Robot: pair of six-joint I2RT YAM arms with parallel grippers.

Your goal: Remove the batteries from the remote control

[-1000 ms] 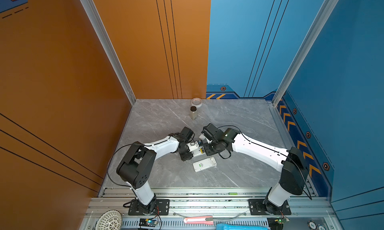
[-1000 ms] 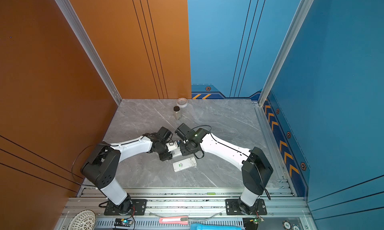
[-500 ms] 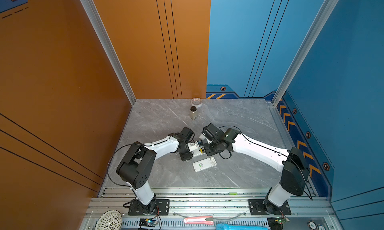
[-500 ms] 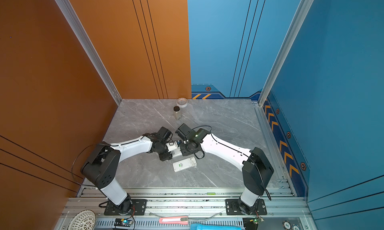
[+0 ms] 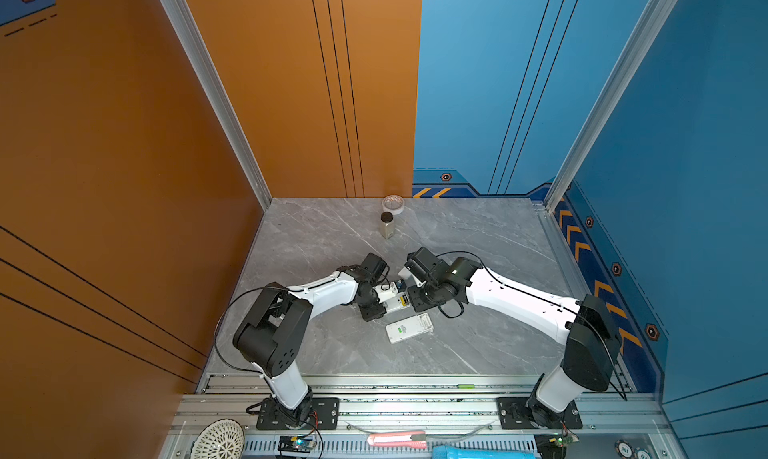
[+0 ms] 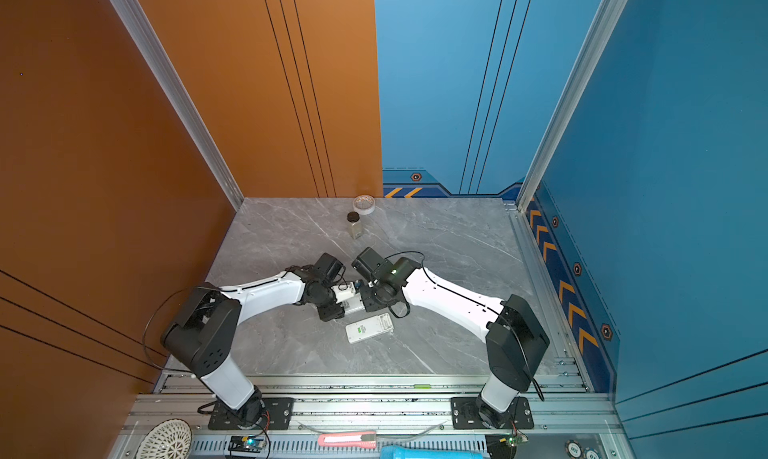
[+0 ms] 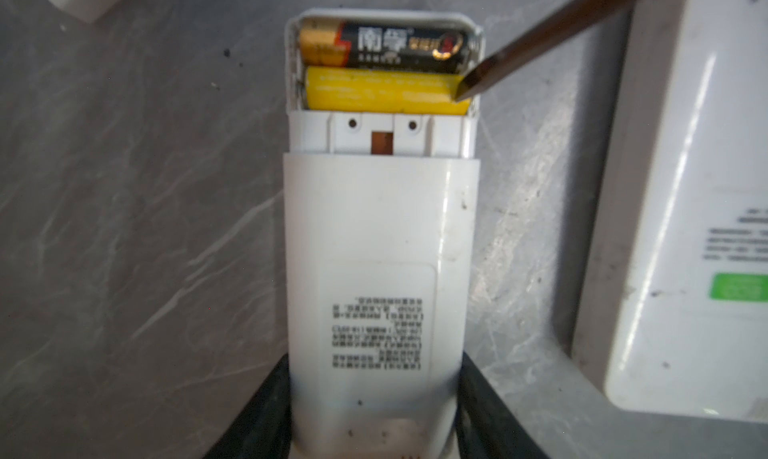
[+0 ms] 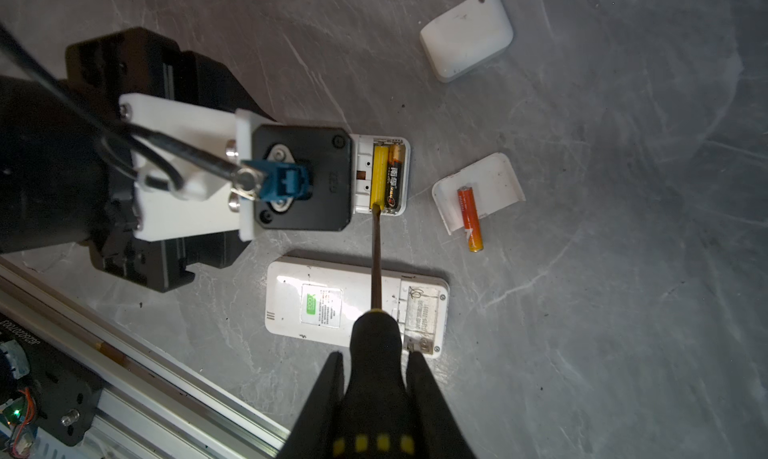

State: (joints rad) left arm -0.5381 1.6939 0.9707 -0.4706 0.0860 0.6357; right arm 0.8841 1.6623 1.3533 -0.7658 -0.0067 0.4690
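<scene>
Left gripper (image 7: 374,419) grasped remote (image 7: 380,245), its bay (image 7: 293,62) held yellow cell (image 7: 374,91) and black cell (image 7: 395,45), right gripper (image 8: 376,394) clenched screwdriver (image 8: 374,349), orange cell (image 8: 470,218) lay partly on cover (image 8: 496,182).

**Print showing on the batteries and remotes**

The black-and-gold battery (image 7: 386,45) in the open remote (image 7: 380,236) is showing the white characters 南孚; the finer print under them is blurring out. The yellow battery (image 7: 382,91) beside it is carrying lines too faint to read, as is the remote's back sticker (image 7: 378,332). On the second remote (image 8: 357,307), nearer the rails, a green patch (image 8: 309,305) is reading roughly "CO3". Orange chevrons (image 5: 579,249) are running along the right wall.
</scene>
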